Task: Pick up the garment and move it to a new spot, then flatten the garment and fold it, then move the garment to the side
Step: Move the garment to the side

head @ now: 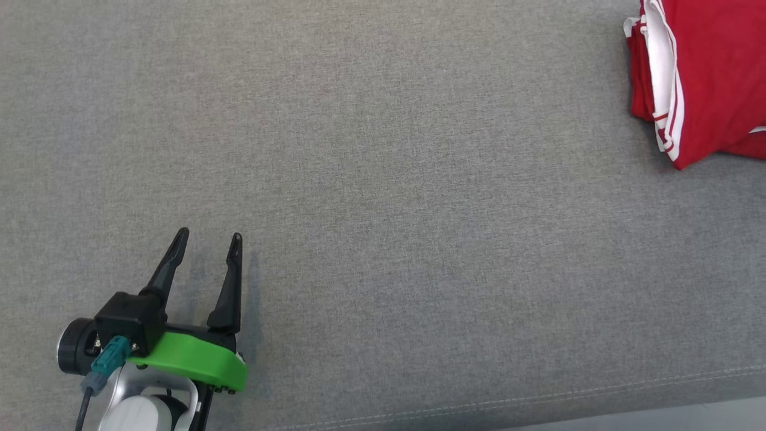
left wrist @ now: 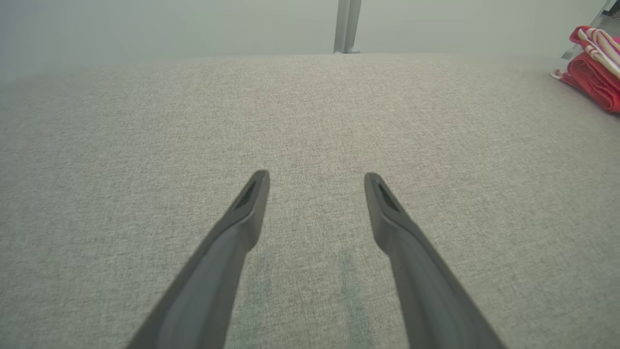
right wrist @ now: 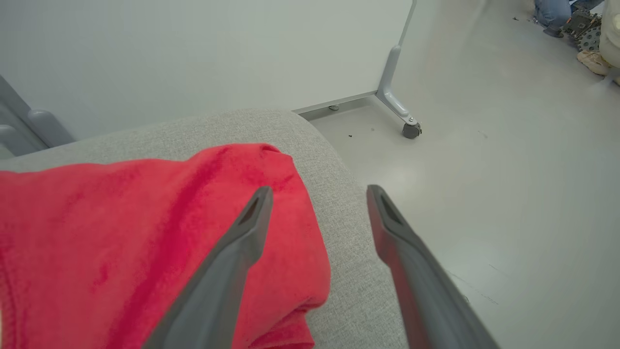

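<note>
Your left gripper (head: 210, 233) sits low at the left of the cushion (head: 383, 179), fingers spread wide with nothing between them. I judge it is parked there to keep clear of the work. Bare grey fabric lies all round it, and the garment is well apart from it.

The garment (head: 712, 78) lies at the cushion's far right corner, red with white striped trim, its layers stacked as a fold. That corner reads as "the side", so the last step looks done or close to it.

Your right gripper (right wrist: 319, 189) hangs at the garment's outer edge, released. One finger crosses in front of the red cloth, the other stands over the cushion's rim and the floor (right wrist: 508, 203). No cloth is pinched between them. The pose suits a gripper that has nothing more to carry.

Some things you cannot check from here:
- The head view cuts the garment off at its top and right edges, so you cannot tell whether the fold is square or tidy.
- The right wrist view cuts off the garment at its left and bottom.
- You cannot tell whether the near finger touches the cloth or only passes over it.

Beyond the cushion a panel's caster (right wrist: 411, 130) stands on the floor. Further right are a shoe (right wrist: 593, 60) and some blurred gear, too small to make out.
</note>
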You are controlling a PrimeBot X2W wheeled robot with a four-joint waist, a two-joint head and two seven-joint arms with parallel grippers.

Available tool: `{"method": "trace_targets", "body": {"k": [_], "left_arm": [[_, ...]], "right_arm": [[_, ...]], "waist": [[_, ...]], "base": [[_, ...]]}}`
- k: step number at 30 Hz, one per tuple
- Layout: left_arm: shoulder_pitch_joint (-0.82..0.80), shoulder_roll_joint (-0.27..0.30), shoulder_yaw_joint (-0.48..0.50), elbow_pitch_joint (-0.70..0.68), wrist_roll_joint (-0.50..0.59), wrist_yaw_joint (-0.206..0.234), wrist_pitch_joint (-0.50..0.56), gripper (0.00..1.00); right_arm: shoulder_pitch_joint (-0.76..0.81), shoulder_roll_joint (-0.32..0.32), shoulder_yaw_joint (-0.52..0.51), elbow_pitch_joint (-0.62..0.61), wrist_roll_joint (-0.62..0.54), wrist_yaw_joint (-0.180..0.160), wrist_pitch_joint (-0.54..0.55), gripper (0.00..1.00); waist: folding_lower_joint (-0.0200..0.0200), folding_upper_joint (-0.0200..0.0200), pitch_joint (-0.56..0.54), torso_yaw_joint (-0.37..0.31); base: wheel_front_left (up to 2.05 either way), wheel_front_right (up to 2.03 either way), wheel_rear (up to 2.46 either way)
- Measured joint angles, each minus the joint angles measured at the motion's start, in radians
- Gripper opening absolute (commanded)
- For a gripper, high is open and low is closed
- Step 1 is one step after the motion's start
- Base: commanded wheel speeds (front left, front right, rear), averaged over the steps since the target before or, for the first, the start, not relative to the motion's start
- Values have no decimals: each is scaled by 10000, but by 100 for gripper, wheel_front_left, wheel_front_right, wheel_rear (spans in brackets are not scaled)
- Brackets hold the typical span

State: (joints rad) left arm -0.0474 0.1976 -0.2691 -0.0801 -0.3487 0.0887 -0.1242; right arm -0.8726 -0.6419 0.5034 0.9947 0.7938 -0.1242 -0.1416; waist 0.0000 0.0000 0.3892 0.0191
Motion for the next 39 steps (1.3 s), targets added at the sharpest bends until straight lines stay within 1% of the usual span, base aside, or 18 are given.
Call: {"method": "trace_targets", "body": {"k": [5,12,15,18,23,27,30,34,37,39], "left_arm": [[-201,-161,-48,-2,-10,0,-52,100],[-366,-514,-50,111,-180,0,-278,100],[-368,-683,-19,276,-290,0,-384,100],[-368,-918,105,476,-548,54,-541,100],[-347,-1009,357,903,-637,84,-629,100],[-169,-1053,508,1160,-633,173,-683,100],[24,-1070,660,1342,-623,182,-721,100],[202,-1076,767,1417,-587,186,-748,100],[387,-1095,869,1496,-587,192,-752,100],[516,-1122,957,1534,-587,272,-765,100]], "right_arm": [[-182,288,100,-397,-180,13,-675,100],[-315,767,431,-899,-533,447,-959,100],[-308,1016,552,-1068,-587,541,-970,100],[-205,1277,652,-1254,-654,721,-1055,100],[350,1787,803,-1578,-734,882,-1074,100],[1067,2242,909,-1864,-736,890,-1087,100],[1554,2520,798,-2355,-763,869,-1087,100],[1877,2683,706,-3001,-1141,694,-1089,100],[2394,2949,564,-3530,-1289,554,-1103,100],[2874,3145,568,-3860,-1413,500,-1103,100]], "waist": [[0,0,-236,-186],[0,0,-789,-445],[0,0,-1085,-554],[0,0,-1414,-652],[0,0,-1999,-780],[0,0,-2492,-844],[0,0,-2854,-867],[0,0,-3197,-871],[0,0,-3508,-858],[0,0,-3692,-839]], "base": [[0,0,0],[0,0,0],[0,0,0],[0,0,0],[0,0,0],[0,0,0],[0,0,0],[0,0,0],[0,0,0],[0,0,0]]}}
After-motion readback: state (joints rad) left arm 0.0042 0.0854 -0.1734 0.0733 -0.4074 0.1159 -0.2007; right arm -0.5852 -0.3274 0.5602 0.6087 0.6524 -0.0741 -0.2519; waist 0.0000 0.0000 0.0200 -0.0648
